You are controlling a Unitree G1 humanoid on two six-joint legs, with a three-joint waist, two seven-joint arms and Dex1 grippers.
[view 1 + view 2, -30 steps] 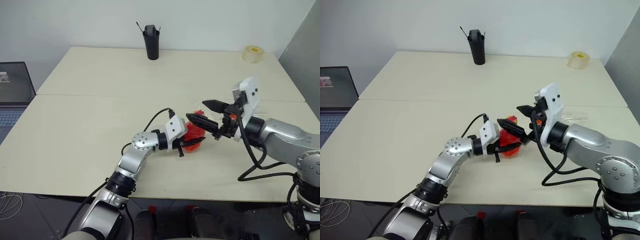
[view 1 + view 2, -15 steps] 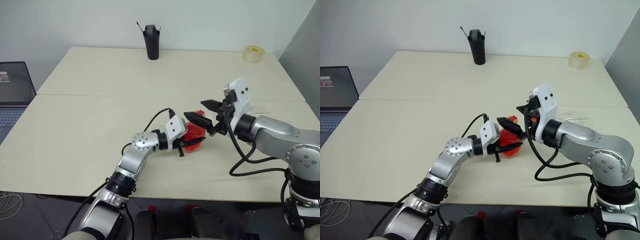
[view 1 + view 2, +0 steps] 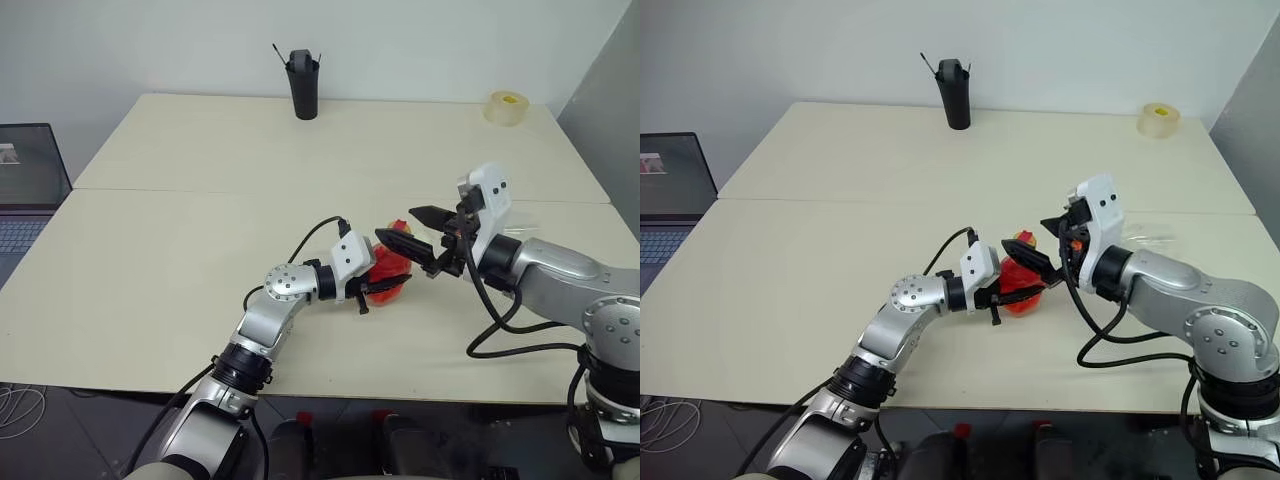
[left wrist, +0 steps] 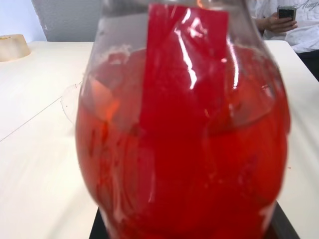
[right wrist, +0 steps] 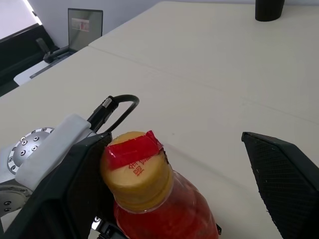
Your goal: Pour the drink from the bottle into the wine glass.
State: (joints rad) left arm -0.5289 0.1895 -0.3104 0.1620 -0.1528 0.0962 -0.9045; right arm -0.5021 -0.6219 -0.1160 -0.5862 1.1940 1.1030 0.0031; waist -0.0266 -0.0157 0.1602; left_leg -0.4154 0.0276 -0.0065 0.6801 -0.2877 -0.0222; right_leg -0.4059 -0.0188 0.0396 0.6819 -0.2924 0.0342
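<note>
The small clear plastic bottle (image 3: 1021, 283) with a rounded body, full of bright red translucent drink (image 4: 184, 164), is held upright a little above the pale beige counter (image 3: 200, 230), near its front edge. Its yellow cap (image 5: 135, 167), with a strip of red tape across the top, is on. The left claw (image 3: 385, 285) is clamped shut on the bottle's body, reaching it level from the bottle's left side. The right claw (image 3: 422, 235) hangs at the bottle's right, up at cap height, with its two black fingers spread wide; one finger (image 5: 284, 174) stands clear of the cap on the far side, the other lies close beside it, and neither visibly touches it.

Well behind the bottle, at the counter's far edge, stands a tall black cup (image 3: 304, 83) with thin sticks in it. A roll of yellowish tape (image 3: 506, 107) lies at the far right corner. A dark laptop (image 3: 28, 180) sits off the counter's left side.
</note>
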